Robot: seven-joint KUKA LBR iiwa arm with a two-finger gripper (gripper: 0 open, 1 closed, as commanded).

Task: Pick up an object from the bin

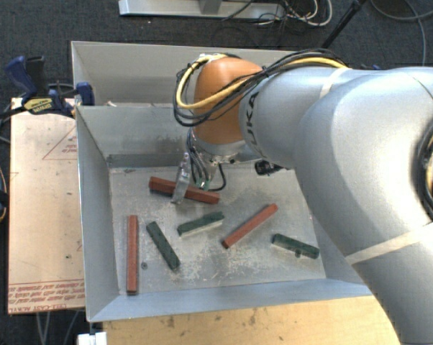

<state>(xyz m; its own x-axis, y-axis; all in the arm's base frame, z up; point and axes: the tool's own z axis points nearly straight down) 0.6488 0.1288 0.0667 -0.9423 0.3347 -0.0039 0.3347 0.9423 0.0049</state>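
End effector point(192, 184) down at the rearmost reddish-brown bar point(161, 186)

My wrist cover point(224, 92) is orange, the bin point(94, 207) grey; red-brown sticks point(250, 226) and dark green sticks point(162, 245) lie in it.

One camera is looking down on the grey bin point(94, 192) from above and somewhat to one side, standing near, with the arm point(360, 135) reaching in from the right.

The big grey arm point(346, 142) has dark letters on its side, next to the orange cover point(220, 95). They look like part of "KUKA".
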